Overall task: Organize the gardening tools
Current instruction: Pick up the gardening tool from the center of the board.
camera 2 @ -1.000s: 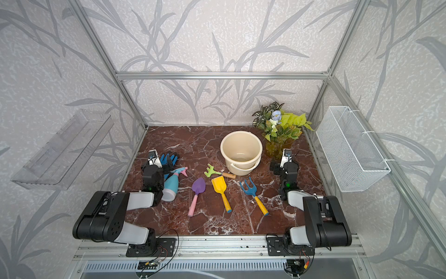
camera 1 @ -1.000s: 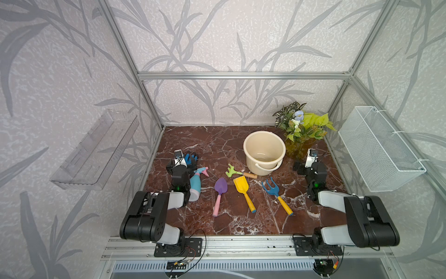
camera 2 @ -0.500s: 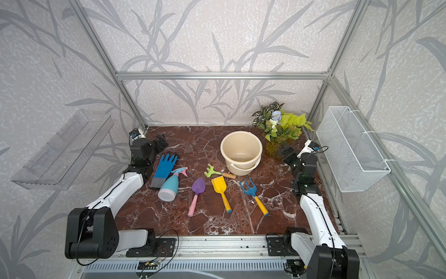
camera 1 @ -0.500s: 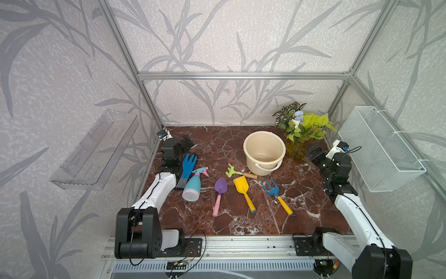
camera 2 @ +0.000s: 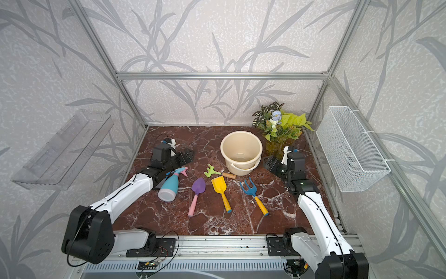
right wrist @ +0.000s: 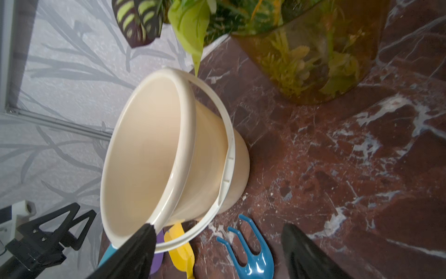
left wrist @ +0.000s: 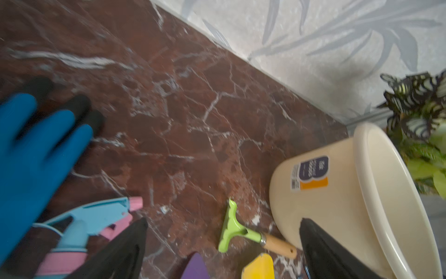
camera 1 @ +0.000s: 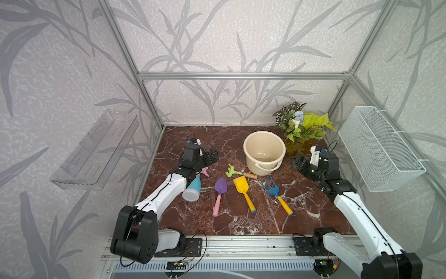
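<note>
Looking at both top views, you see the left tool (camera 1: 212, 156) spread wide and empty, just past the spray bottle (camera 1: 193, 188). Your right tool (camera 1: 296, 163) is spread too, pinching nothing, beside the bucket (camera 1: 244, 147). The rake (camera 1: 237, 172), trowel (camera 1: 219, 196), shovel (camera 1: 242, 187) and fork (camera 1: 272, 190) lie loose on the table (camera 1: 193, 217) in front of the bucket, the rake nearest it.

On the left wrist view, your fingers (left wrist: 115, 253) stand apart, with a blue glove (left wrist: 29, 149), the bottle and the rake beyond.

On the right wrist view, the fingers (right wrist: 309, 253) are apart. The fork lies near the bucket, and the plant pot (right wrist: 313, 60) stands close by.
</note>
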{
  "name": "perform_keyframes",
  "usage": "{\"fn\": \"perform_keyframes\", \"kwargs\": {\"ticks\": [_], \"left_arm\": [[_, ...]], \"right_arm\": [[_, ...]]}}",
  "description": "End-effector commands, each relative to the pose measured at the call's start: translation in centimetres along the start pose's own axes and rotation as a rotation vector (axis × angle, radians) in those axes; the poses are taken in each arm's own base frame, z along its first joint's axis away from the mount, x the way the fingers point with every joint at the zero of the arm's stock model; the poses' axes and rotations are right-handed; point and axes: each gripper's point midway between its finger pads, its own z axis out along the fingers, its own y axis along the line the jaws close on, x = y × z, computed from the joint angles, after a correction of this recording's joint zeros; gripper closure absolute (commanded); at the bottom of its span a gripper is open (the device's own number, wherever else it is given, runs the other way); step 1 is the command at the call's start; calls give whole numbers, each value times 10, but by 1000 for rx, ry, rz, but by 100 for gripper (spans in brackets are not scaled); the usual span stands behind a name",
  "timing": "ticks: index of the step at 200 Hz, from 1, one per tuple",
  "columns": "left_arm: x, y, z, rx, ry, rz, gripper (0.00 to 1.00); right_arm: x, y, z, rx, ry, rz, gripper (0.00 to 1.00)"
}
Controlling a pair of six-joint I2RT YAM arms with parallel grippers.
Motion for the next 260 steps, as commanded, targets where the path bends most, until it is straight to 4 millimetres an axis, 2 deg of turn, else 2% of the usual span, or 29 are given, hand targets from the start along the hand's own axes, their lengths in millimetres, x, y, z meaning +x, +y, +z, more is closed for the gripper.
{"fn": "perform_keyframes", "kwargs": {"ticks": [1,28,70,114,152,186,222,260], "left_arm": [[29,1,-4,3,64,0,2],[51,-8,-4,51,100,-4,5],[76,-18,0,48,156,43,9],[95,-18,2,56,189,39,9],[100,-20,2,70,194,32,8],[103,-21,3,78,209,32,8],[106,-22,4,90,212,24,6],[107,-21,2,89,212,15,5]], "right_arm": [[21,-4,-7,80,65,-77,16],[49,-6,7,110,142,-133,18],[73,-1,26,114,208,-201,22],[103,-19,37,211,333,-244,29],[128,-32,36,262,378,-241,32],[153,-51,34,330,431,-233,38],[164,-65,34,388,464,-239,39],[176,-69,38,423,536,-283,48]]}}
